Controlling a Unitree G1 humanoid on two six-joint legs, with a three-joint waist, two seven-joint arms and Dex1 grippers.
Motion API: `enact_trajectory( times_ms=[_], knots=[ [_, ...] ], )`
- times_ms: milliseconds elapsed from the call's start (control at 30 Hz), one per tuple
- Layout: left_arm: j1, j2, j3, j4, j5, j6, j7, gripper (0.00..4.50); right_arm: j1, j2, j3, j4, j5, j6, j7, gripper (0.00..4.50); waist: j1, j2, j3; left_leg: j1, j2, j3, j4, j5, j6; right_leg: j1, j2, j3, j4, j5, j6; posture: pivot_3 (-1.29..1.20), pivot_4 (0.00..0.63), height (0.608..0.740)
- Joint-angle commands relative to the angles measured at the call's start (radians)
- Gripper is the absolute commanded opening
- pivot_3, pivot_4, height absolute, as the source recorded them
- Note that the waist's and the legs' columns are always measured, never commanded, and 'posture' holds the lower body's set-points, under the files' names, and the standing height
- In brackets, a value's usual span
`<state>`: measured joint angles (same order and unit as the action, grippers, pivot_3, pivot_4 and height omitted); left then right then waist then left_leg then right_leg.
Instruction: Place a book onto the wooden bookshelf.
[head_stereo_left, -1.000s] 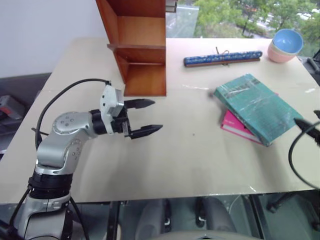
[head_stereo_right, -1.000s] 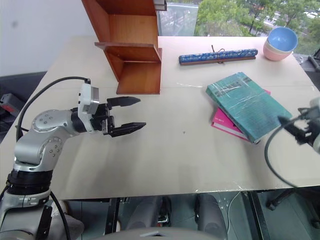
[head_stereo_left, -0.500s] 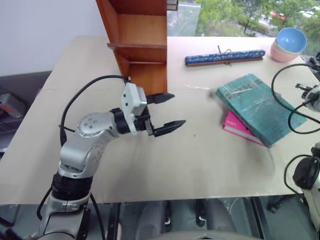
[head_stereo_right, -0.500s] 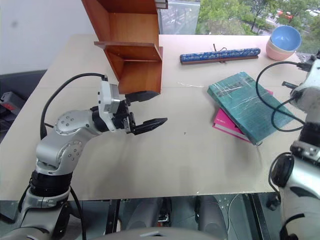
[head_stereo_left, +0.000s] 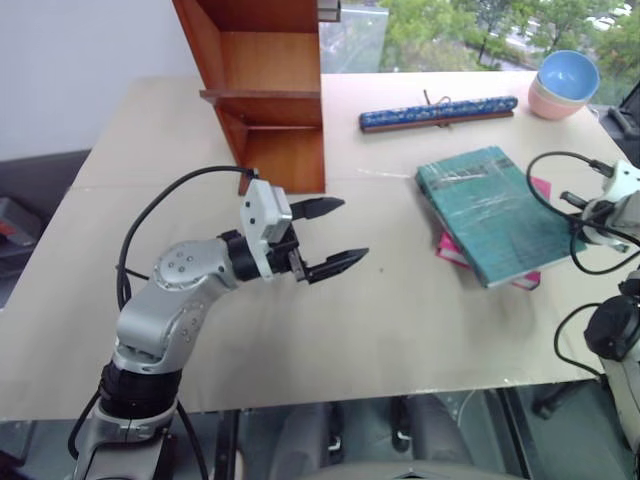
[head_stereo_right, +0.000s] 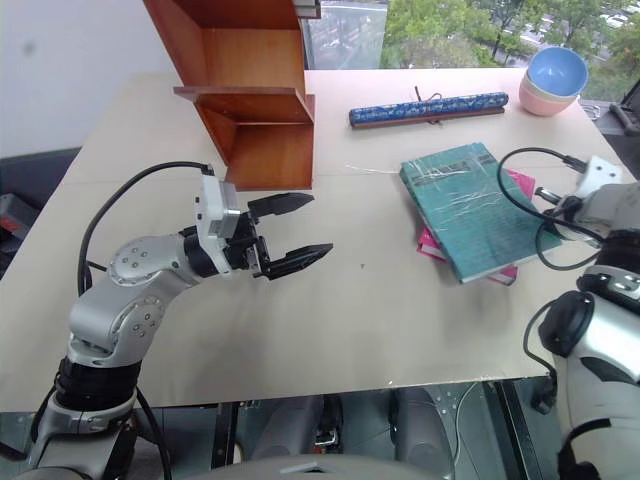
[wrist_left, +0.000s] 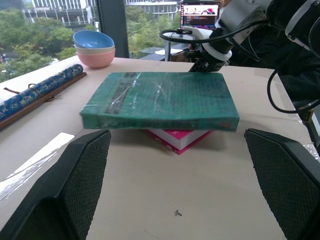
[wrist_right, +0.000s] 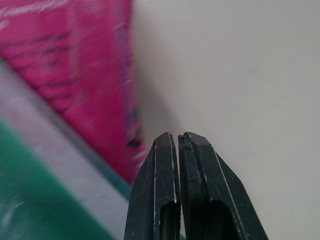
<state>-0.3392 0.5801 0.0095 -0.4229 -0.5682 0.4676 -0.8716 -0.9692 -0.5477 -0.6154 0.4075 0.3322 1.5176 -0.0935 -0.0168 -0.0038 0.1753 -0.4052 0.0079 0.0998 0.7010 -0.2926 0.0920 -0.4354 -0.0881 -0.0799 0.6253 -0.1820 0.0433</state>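
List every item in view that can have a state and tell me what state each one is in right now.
book: lying flat on top of the pink book.
pink book: flat on the table, under the book.
wooden bookshelf: upright, visible shelves bare.
bowls: stacked, blue over pink.
left gripper: open, holding nothing.
right gripper: shut, holding nothing, at the books' edge.

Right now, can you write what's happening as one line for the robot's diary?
left gripper: open, empty, over table | right gripper: shut, empty, beside book | book: atop pink book | bookshelf: no book
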Motion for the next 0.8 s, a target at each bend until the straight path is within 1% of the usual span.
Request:
enact_trajectory(
  times_ms=[33,133,167,233,267,333,400,433,467,500,533,600,633,667,700,733,800],
  knots=[
    [0.005,0.003,0.008,-0.021,-0.005,-0.005,0.007,4.5,0.014,0.017,-0.019,-0.119,-0.003,0.041,0.009,0.22,0.002,0.0,0.0,0.0,0.0,0.0,0.0,0.0,0.0,0.0,0.0,0.0,0.0,0.0,0.0,0.0,0.15,0.738],
    [0.02,0.004,0.007,-0.023,0.002,-0.001,0.018,4.5,0.045,0.02,-0.028,-0.193,-0.015,0.053,0.017,0.22,0.009,0.0,0.0,-0.001,-0.001,-0.001,0.0,0.0,0.0,0.0,-0.001,-0.001,-0.001,0.0,0.0,0.0,0.15,0.738],
    [0.024,0.002,0.013,-0.022,-0.009,0.017,0.03,4.5,0.077,0.008,-0.02,-0.255,-0.012,0.039,0.031,0.22,0.008,0.0,0.0,-0.002,-0.001,-0.001,0.0,0.0,0.0,0.0,-0.001,-0.001,-0.001,0.0,0.0,0.0,0.15,0.738],
    [0.017,-0.012,0.022,-0.002,-0.032,0.083,0.08,4.5,0.211,-0.064,0.032,-0.469,0.021,-0.084,0.133,0.22,0.015,0.001,-0.001,-0.003,-0.001,-0.002,0.0,0.0,0.0,-0.001,-0.001,-0.002,-0.002,0.0,0.0,0.0,0.15,0.738],
    [0.013,-0.015,0.027,0.005,-0.043,0.111,0.097,4.5,0.261,-0.09,0.052,-0.543,0.036,-0.125,0.177,0.22,0.024,0.003,-0.001,-0.005,-0.001,-0.004,0.0,0.0,0.0,-0.002,-0.001,-0.004,-0.002,0.0,0.0,0.0,0.15,0.738],
    [-0.017,-0.021,0.017,0.03,-0.059,0.19,0.133,4.5,0.457,-0.228,0.105,-0.75,0.054,-0.171,0.294,0.22,0.031,0.006,-0.001,-0.009,-0.002,-0.004,0.0,0.0,0.0,-0.006,-0.001,-0.004,-0.002,0.0,0.001,0.0,0.15,0.738],
    [-0.066,-0.031,0.011,0.076,-0.083,0.272,0.153,4.5,0.589,-0.289,0.067,-0.925,0.135,-0.175,0.413,1.13,0.031,0.006,-0.001,-0.009,-0.003,-0.006,0.0,0.0,0.0,-0.005,-0.002,-0.005,-0.002,-0.002,0.003,0.0,0.15,0.738],
    [-0.083,-0.032,0.008,0.094,-0.083,0.295,0.157,4.5,0.616,-0.291,0.042,-0.97,0.166,-0.163,0.442,1.39,0.027,0.006,-0.002,-0.008,-0.002,-0.006,0.001,0.0,0.0,-0.005,-0.001,-0.004,-0.002,-0.002,0.003,0.0,0.15,0.738],
    [-0.11,-0.035,-0.005,0.126,-0.082,0.315,0.147,4.5,0.672,-0.31,0.021,-1.035,0.189,-0.155,0.479,1.8,0.019,0.005,-0.002,-0.007,-0.002,-0.005,0.001,0.0,0.0,-0.003,-0.001,-0.004,-0.002,-0.002,0.003,0.0,0.15,0.738],
    [-0.15,-0.041,-0.029,0.175,-0.077,0.351,0.138,4.5,0.734,-0.314,-0.012,-1.112,0.223,-0.142,0.522,2.18,0.019,0.005,-0.002,-0.005,-0.001,-0.005,0.001,0.0,-0.001,-0.003,0.001,-0.003,-0.003,-0.004,0.007,0.0,0.15,0.738],
    [-0.182,-0.046,-0.049,0.216,-0.074,0.378,0.128,4.5,0.783,-0.31,-0.045,-1.171,0.25,-0.134,0.552,2.69,0.019,0.004,-0.002,-0.005,-0.001,-0.006,0.001,0.001,-0.002,-0.001,0.001,-0.003,-0.003,-0.004,0.007,0.0,0.15,0.738],
    [-0.253,-0.078,-0.077,0.311,-0.077,0.438,0.118,4.5,0.89,-0.286,-0.124,-1.304,0.324,-0.182,0.643,3.53,0.027,0.004,-0.002,0.002,-0.001,-0.006,0.001,0.001,-0.002,0.005,0.001,-0.003,-0.002,-0.005,0.007,0.0,0.15,0.738],
    [-0.294,-0.103,-0.083,0.368,-0.085,0.476,0.116,4.5,0.922,-0.252,-0.181,-1.362,0.391,-0.182,0.675,4.2,0.028,0.003,-0.002,0.005,-0.001,-0.006,0.001,0.001,-0.002,0.008,0.001,-0.003,-0.002,-0.005,0.007,0.0,0.15,0.738],
    [-0.34,-0.144,-0.076,0.441,-0.098,0.514,0.127,4.5,0.965,-0.228,-0.229,-1.412,0.456,-0.189,0.698,4.44,0.028,0.003,-0.002,0.005,-0.001,-0.005,0.001,0.001,-0.002,0.008,0.001,-0.002,-0.002,-0.005,0.008,0.0,0.15,0.738],
    [-0.379,-0.181,-0.063,0.507,-0.109,0.552,0.14,4.5,1.006,-0.22,-0.263,-1.439,0.514,-0.198,0.706,4.44,0.036,0.003,-0.002,0.005,-0.001,-0.006,0.001,0.001,-0.001,0.008,0.0,-0.002,-0.001,-0.005,0.008,0.0,0.15,0.738],
    [-0.426,-0.228,-0.041,0.593,-0.119,0.601,0.163,4.5,1.066,-0.235,-0.288,-1.451,0.575,-0.23,0.701,4.44,0.039,0.001,-0.002,0.005,-0.001,-0.007,0.002,0.001,-0.001,0.009,0.0,-0.002,-0.001,-0.005,0.008,0.0,0.15,0.738],
    [-0.51,-0.315,-0.008,0.76,-0.122,0.666,0.204,4.5,1.148,-0.258,-0.324,-1.455,0.675,-0.293,0.644,4.44,0.042,-0.001,-0.001,0.004,-0.002,-0.009,0.003,0.0,-0.001,0.009,-0.001,-0.003,-0.001,-0.005,0.007,0.0,0.15,0.738]
  ],
)
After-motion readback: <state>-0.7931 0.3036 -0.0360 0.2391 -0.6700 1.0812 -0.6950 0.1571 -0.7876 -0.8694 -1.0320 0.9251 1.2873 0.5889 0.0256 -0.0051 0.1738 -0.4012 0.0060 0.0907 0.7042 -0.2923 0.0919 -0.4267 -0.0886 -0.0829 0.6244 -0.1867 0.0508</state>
